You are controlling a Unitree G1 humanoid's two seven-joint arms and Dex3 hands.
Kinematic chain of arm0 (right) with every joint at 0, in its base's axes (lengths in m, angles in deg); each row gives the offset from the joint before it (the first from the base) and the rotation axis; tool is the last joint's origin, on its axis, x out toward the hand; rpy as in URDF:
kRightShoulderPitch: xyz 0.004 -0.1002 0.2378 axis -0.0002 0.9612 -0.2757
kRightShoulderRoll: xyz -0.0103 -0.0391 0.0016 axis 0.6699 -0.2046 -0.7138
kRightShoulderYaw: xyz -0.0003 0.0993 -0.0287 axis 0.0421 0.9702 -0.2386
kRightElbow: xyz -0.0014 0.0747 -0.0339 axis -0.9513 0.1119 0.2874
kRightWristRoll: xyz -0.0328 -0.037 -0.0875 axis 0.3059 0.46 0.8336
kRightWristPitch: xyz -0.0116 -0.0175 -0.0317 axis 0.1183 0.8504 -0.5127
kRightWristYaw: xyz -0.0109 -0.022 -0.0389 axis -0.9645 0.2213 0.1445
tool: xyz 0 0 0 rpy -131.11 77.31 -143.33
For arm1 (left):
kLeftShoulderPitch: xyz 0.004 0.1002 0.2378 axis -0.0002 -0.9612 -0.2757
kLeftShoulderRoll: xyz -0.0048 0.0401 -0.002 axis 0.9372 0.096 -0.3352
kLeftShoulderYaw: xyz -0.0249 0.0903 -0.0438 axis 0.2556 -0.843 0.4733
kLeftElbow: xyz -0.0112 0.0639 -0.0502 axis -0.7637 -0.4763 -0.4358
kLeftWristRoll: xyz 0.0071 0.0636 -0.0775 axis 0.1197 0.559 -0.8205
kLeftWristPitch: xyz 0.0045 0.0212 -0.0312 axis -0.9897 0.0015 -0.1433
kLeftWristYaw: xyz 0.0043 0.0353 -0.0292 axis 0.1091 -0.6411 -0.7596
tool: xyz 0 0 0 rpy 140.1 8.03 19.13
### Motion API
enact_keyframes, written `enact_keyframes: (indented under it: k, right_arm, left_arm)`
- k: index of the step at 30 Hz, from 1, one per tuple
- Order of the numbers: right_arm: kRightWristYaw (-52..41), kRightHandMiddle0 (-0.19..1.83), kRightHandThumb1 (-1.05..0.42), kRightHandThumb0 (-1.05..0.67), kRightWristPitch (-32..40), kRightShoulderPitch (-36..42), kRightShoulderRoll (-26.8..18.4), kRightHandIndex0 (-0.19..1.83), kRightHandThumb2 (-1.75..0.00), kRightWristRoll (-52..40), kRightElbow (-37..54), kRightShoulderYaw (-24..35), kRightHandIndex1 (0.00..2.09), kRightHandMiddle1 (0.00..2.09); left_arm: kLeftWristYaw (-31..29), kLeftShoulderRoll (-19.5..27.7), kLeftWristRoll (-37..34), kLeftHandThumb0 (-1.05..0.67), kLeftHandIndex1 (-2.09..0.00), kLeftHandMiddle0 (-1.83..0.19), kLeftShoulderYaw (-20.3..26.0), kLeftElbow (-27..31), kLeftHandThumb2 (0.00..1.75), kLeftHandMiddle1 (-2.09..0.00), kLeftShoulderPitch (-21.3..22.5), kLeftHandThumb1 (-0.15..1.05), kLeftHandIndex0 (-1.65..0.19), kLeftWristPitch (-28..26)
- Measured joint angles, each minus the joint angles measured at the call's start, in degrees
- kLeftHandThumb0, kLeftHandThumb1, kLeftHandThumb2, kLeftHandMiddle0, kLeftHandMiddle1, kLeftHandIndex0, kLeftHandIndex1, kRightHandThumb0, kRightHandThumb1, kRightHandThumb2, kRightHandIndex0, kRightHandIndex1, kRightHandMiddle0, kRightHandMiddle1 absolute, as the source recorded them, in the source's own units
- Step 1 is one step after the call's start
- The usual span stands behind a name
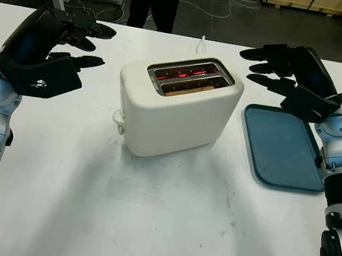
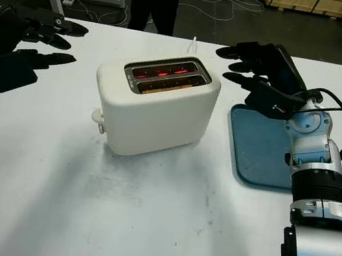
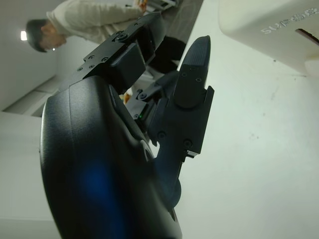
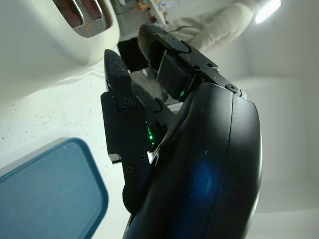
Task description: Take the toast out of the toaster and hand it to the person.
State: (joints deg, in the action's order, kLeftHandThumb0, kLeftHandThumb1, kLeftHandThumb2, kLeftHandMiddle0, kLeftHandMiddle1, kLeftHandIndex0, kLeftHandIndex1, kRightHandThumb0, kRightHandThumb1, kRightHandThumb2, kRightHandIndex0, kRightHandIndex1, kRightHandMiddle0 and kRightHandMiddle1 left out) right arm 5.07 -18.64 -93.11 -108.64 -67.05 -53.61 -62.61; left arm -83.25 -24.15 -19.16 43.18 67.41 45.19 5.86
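Toast (image 1: 189, 90) sits low in glowing toaster (image 1: 178, 106), frame centre; left hand (image 1: 73, 43) and right hand (image 1: 276, 67) open, flanking. Risk: fingers touching hot slots, toaster tipping.

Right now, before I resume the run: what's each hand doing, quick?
Left hand: open, holding nothing, raised left of the toaster.
Right hand: open, holding nothing, raised right of the toaster, above the blue tray.

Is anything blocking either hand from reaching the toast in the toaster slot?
Nothing visible. The toast sits low in the toaster, its top open. The left hand and right hand hover open on either side, with bare table between.
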Motion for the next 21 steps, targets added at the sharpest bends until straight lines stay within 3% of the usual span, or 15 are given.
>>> enact_keyframes:
  k: [21]
  right_arm:
    - [0.0, 0.87, -0.92, -0.27, 0.0, 0.0, 0.1, 0.95, -0.01, 0.0, 0.0, 0.0, 0.00, 0.00]
  left_arm:
    - [0.0, 0.0, 0.0, -0.35, -0.01, -0.77, 0.0, -0.2, 0.01, -0.44, 0.0, 0.86, -0.85, 0.4]
